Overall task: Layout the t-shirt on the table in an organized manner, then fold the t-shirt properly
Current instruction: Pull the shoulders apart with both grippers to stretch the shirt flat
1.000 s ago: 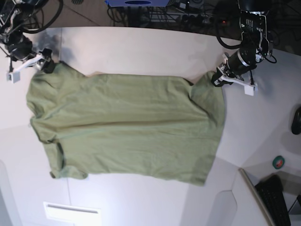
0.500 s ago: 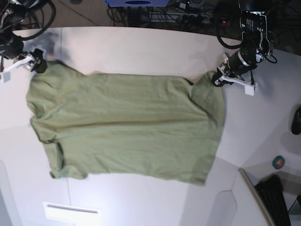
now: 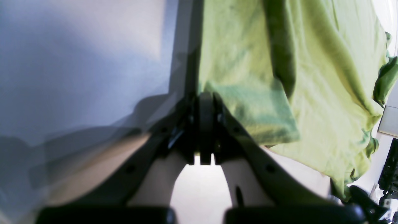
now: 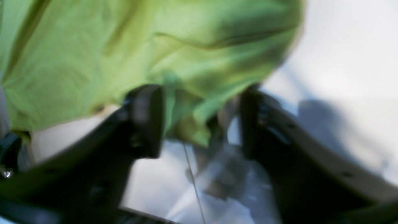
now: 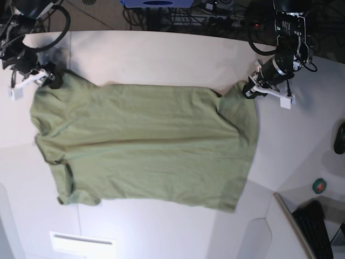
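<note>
Lying flat — t-shirt (image 5: pixel 145 145) on table (image 5: pixel 161 54)

Even overhead light falls on the white bench (image 5: pixel 161 54) in the base view, with a bluish glare patch near its lower edge and a soft grey shadow at the upper left corner. The olive t-shirt (image 5: pixel 145 145) is sharp there. The right wrist view is heavily motion-blurred, the right pincer (image 4: pixel 199 124) smeared and dark against washed-out white. In the left wrist view the left pincer (image 3: pixel 205 130) is out of focus, its ghosted shadow spreading across a blue-tinted surface.
</note>
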`<state>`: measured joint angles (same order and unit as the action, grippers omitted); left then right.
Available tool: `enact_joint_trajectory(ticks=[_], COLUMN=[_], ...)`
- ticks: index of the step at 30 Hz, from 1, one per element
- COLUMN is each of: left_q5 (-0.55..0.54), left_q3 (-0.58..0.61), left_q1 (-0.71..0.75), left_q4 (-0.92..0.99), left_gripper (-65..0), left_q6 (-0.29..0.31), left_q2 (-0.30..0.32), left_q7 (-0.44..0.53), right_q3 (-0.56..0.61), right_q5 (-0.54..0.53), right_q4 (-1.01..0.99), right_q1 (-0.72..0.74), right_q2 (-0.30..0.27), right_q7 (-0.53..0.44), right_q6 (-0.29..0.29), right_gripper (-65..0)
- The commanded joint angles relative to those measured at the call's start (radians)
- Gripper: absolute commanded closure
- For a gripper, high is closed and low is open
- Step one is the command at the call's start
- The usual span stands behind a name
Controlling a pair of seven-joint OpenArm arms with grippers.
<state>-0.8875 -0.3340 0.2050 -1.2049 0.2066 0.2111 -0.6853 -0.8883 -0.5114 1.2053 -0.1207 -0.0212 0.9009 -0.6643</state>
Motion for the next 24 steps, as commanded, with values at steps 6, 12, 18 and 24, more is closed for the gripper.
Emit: enact_joint_trajectory(ticks=[6, 12, 18, 24], left_q5=[0.0, 0.0, 0.001, 0.001], left_q3=[-0.003, -0.001, -0.001, 0.016], left_q1=[0.0, 0.004, 0.075, 0.1], left_q4=[-0.011, -0.023, -0.132, -0.172], left_gripper=[0.0, 0.0, 0.0, 0.0], left_q6=[-0.005, -0.005, -0.006, -0.006], left_q2=[0.012, 0.023, 0.061, 0.072], left_q7=[-0.001, -0.001, -0.001, -0.001], right_q3=[0.001, 0.001, 0.041, 0.16], right_q5=[0.013, 0.013, 0.013, 0.013], right_q4=[0.008, 0.032, 0.264, 0.425], right_q1=[-0.007, -0.007, -0.104, -0.187], right_q2=[-0.006, -0.007, 0.022, 0.03], right_q7=[0.053, 0.119, 0.171, 0.169], right_q6=[0.002, 0.002, 0.001, 0.007], right_gripper=[0.0, 0.0, 0.0, 0.0])
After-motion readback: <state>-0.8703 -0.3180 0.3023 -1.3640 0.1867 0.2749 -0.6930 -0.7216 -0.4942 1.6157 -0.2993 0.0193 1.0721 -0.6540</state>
